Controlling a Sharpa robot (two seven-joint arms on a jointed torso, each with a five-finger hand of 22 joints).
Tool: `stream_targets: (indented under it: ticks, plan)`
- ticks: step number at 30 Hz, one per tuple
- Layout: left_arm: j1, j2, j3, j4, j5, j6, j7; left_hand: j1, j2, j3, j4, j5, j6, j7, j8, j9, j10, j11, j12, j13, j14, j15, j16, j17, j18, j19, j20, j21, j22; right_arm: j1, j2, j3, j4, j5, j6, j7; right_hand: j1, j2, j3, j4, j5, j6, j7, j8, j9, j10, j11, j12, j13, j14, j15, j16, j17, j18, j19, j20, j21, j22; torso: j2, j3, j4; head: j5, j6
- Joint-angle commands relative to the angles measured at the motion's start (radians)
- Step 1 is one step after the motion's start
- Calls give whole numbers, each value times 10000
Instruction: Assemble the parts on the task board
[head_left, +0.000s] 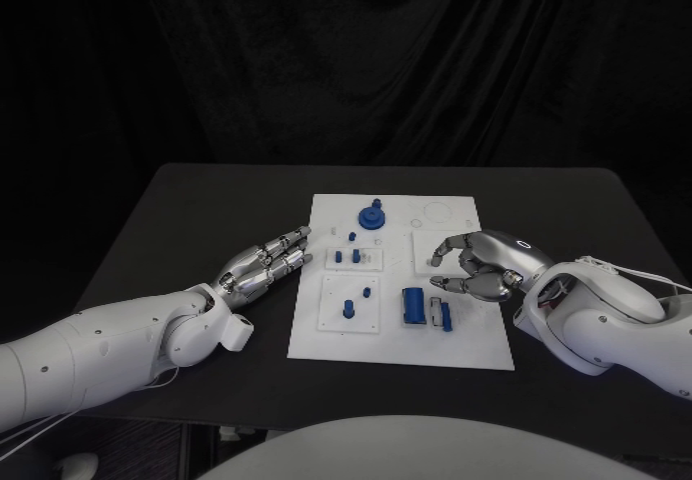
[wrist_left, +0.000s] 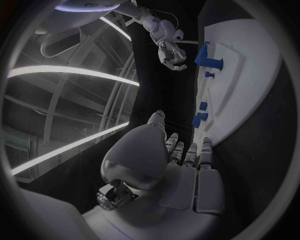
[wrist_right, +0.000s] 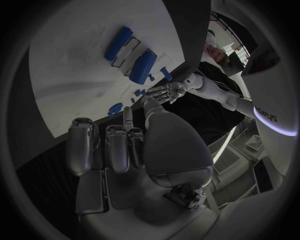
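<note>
Both hands are holding nothing: the left hand (head_left: 267, 265) is held up beside the board (head_left: 476, 350) with fingers straight and together, and the right hand (head_left: 483, 265) is hovering over the board's right side, fingers loosely curled apart. Blue parts (head_left: 414, 305) are sitting mid-board. Reaching in, the right hand is risking knocking the pegs (head_left: 353, 258). Partial lettering is showing on the robot's body, unreadable.
</note>
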Motion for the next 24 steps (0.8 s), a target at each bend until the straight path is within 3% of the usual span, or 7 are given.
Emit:
stream_targets:
  ticks: [1,3,4,6,7,9,24]
  plan:
    - [-18,26,7,13,60,67,415,90,-11,45,-7,38,17,73,33,8,12,54,-44,-15,-3,68,-36,-9,73,24,50,2,-17,-139,2,0,-16,-1281,-405,880,621,-57,869,77,-384,277,-45,-715,-919,1077,-70,27,2628,695,-55,6,949,41,380,-64,-15,2076,14,15,-14,32,2]
    - [-19,26,7,14,60,69,415,90,-11,45,-7,38,17,73,33,8,12,54,-44,-15,-3,68,-36,-9,73,24,50,2,-17,-190,17,0,-47,-1340,-301,978,800,-564,2091,361,-748,835,-50,-1300,-1693,1014,-67,-19,2538,697,-70,2,948,26,390,-27,5,2083,14,15,-3,23,2]
    - [-19,26,7,14,60,69,416,90,-11,45,-7,38,17,73,33,8,12,54,-44,-15,-3,68,-36,-9,73,24,50,2,-17,-209,23,-1,-56,-1358,-255,1012,834,-783,2680,407,-90,1127,-28,-1552,-1982,1001,-89,-30,2517,699,-76,5,959,23,406,-47,40,2094,12,13,8,12,2]
    - [-20,23,7,14,60,68,418,90,-11,45,-7,38,17,73,33,8,12,54,-44,-15,-3,68,-36,-9,73,24,50,2,-17,-240,35,-1,-71,-1389,-165,1072,735,-1114,3599,415,247,1532,-22,-1940,-2373,1028,-123,-11,2554,698,-59,1,955,13,427,-65,90,2109,13,12,25,9,2]
    - [-20,21,7,13,60,68,419,90,-11,45,-7,38,17,73,33,8,12,54,-44,-15,-3,68,-36,-9,73,24,50,2,-17,-253,43,-1,-79,-1400,-122,1096,577,-1394,4340,373,204,1855,-5,-2219,-2610,1058,-94,11,2598,695,-60,-6,945,4,450,-93,146,2126,14,13,21,20,2]
    - [-21,15,7,13,60,68,420,90,-11,45,-7,38,17,73,33,8,12,54,-44,-15,-3,68,-36,-9,73,24,50,2,-17,-268,59,-1,-93,-1415,-36,1129,371,-1602,4977,168,175,2102,-12,-2482,-2797,1077,-99,27,2628,702,-77,5,970,-15,469,-52,197,2141,19,17,11,38,2]
    - [-27,26,7,20,60,89,411,90,-11,45,-7,38,17,73,33,8,12,54,-44,-15,-3,68,-36,-9,73,24,50,2,-17,-398,384,0,-335,-1439,894,1011,-134,-1751,5659,-225,-18,1959,4,-3146,-3251,1077,-85,27,2628,705,-59,11,980,-24,485,-34,249,2153,17,13,4,42,2]
